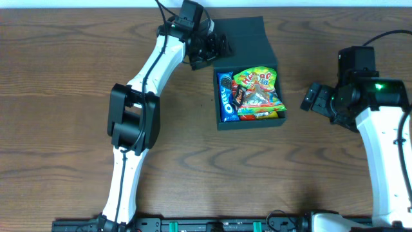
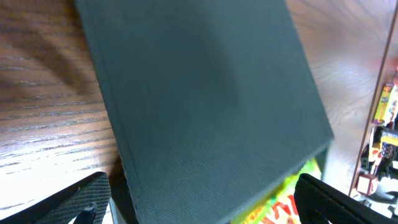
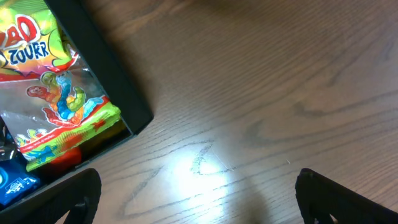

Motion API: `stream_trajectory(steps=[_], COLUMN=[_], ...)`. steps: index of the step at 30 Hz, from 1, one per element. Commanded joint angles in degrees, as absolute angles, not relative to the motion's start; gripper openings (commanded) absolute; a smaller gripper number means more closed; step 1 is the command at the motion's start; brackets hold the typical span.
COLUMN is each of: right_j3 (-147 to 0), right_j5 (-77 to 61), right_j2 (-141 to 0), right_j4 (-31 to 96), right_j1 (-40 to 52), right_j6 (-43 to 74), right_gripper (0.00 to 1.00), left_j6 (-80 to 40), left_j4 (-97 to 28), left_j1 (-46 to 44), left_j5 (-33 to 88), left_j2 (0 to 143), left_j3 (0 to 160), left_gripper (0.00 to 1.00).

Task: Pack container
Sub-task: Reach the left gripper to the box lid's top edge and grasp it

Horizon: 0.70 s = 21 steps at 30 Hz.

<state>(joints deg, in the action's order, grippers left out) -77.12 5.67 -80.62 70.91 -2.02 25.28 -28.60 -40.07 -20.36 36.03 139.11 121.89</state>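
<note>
**Layout, read left to right.**

**(a)** My left arm (image 1: 138, 109) reaches across the wooden table (image 1: 64, 77) toward its far side. The left gripper (image 1: 217, 49) sits at the left edge of the container's flap lid (image 1: 248, 40), jaws spread wide and holding nothing. In the left wrist view the lid fills the frame above the two fingers (image 2: 81, 199). I cannot tell whether either one touches it.

**(b)** The container (image 1: 251, 124) stands mid-table, its lid open on the far side. Inside, an Oreo packet (image 1: 224, 96) lies along the left wall. Next to it is a small dark packet (image 1: 238, 95), possibly chocolate, though its label is too small to read. A bright gummy bag (image 1: 261, 90) takes up the rest.

**(c)** The right gripper (image 1: 311, 100) hovers just right of the container without touching it, jaws wide and empty. In its wrist view, bare table lies ahead of the fingers (image 3: 68, 199). My right arm (image 1: 386, 161) stands at the right edge.
</note>
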Motion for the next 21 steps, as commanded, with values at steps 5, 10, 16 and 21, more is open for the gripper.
stream_trajectory(steps=[5,10,16,21], right_j3=[-77.0,-77.0,-77.0,-77.0], right_j5=[6.2,6.2,6.2,6.2], right_j2=[-80.6,-80.6,-80.6,-80.6], right_j4=[70.7,70.5,70.5,70.4], right_j1=[-2.3,-2.3,-2.3,-2.3], right_j6=[26.1,26.1,26.1,26.1], right_gripper=[0.99,0.99,0.99,0.99], left_j6=[-30.9,-30.6,-28.5,-25.0], left_j4=[-36.2,-30.2,-28.0,-25.2], left_j1=[-21.0,-21.5,-21.6,-21.5], left_j5=[39.3,44.9,48.4,53.3], left_j2=[142.4,142.4,142.4,142.4], left_j3=[123.3,123.3,123.3,123.3], left_gripper=[0.95,0.95,0.95,0.95])
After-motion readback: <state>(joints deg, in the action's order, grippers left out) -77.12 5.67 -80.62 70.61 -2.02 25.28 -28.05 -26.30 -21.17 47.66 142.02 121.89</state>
